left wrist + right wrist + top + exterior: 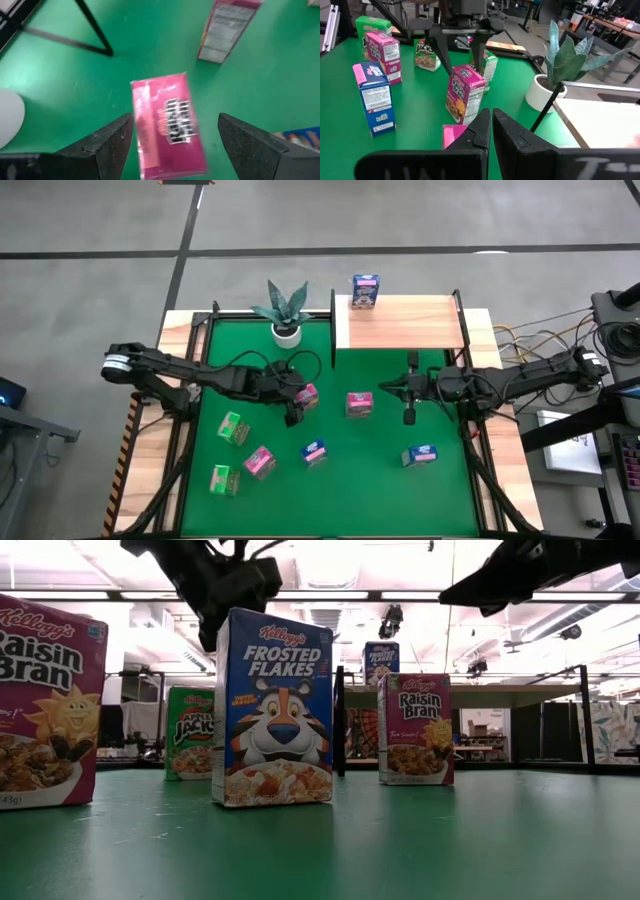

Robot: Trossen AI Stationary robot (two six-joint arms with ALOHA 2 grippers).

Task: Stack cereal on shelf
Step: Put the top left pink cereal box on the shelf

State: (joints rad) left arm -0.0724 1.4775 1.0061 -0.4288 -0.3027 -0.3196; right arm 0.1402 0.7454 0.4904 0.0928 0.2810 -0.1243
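Blurring hides most print on the pink Raisin Bran box (167, 125) in the left wrist view, its lower end cut off; it stands on the green desk mat (440, 490) between the left gripper (296, 406) fingers, spread wide above it, not touching. Right gripper (409, 412) fingers clenched empty over the mat. One blue cardboard box (365, 291) stands on the light-wood shelf (420, 320).

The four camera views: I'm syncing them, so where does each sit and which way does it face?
High view: overhead, straight down; both arms, left hand over a pink Raisin Bran box.
Low view: table height, level across the mat; arms enter from above.
Left wrist view: down past its open fingers onto that box.
Right wrist view: across the mat past its shut right hand.
Shared: the same pink box shows in the right wrist view.
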